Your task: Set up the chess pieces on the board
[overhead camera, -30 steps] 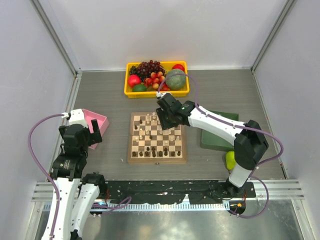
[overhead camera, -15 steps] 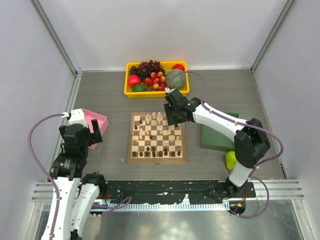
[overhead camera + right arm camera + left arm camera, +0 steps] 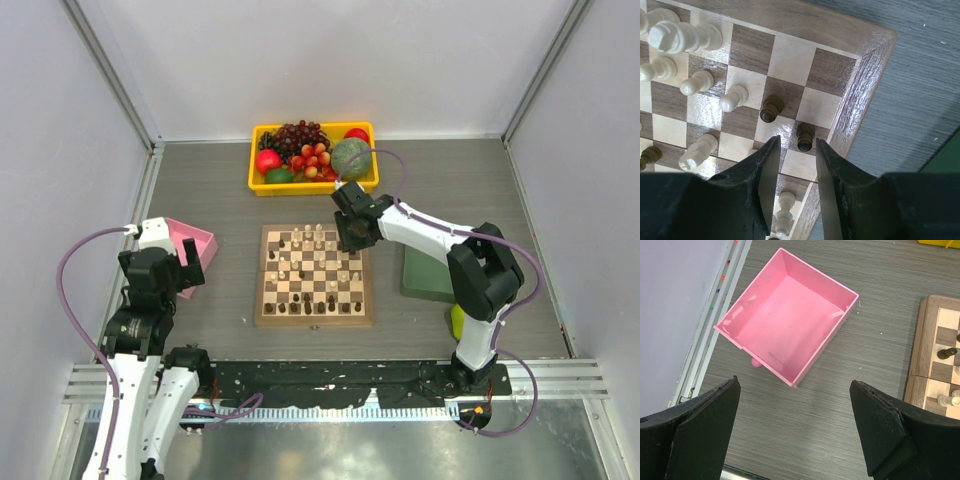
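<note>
Overhead, the right gripper [image 3: 347,240] has shifted to the square checkered wooden chessboard's [image 3: 300,288] far right corner; the left wrist shows the left gripper [image 3: 794,384] gaping over bare grey table [image 3: 840,410] beside a pink plastic tray [image 3: 785,330]; the right wrist, jaws narrowly parted astride a dark brown wooden pawn [image 3: 805,136].

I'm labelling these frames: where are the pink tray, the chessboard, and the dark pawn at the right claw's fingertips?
pink tray [image 3: 785,325]: left wrist view, bare inner floor.
chessboard [image 3: 300,322]: top view, near wooden border.
dark pawn [image 3: 805,134]: right wrist view, its body.
</note>
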{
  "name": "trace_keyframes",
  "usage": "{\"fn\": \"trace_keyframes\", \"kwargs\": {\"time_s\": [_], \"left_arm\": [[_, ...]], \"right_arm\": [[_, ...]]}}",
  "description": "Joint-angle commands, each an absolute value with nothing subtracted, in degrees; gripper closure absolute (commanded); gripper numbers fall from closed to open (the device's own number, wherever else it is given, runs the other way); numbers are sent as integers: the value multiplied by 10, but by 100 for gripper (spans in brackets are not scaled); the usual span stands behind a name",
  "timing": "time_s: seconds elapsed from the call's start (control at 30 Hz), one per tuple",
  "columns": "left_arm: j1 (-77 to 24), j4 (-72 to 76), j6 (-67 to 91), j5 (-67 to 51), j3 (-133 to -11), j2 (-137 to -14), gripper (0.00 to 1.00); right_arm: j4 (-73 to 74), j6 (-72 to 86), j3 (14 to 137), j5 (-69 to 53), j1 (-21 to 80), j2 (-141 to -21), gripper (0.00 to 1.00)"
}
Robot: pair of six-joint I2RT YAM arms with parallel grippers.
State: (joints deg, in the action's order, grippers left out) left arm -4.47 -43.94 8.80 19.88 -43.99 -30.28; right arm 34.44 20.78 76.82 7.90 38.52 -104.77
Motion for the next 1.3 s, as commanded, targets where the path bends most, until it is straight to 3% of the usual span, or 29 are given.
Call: {"fn": "trace_keyframes", "kwargs": {"time_s": [0.0,0.47,0.97,1.27], "left_arm": [[-42,-417,91,192,-441,-308,1],[-42,-417,91,193,-441,-308,1],[-42,-416,91,190,-440,-307,1],[-42,-417,91,183,-440,-307,1]], "right_arm": [[324,193,772,95,383,-1055,60],[323,184,768,101,379,-1045,79],[337,236,636,97,411,-844,80],[325,288,596,100,488,-853,80]]}}
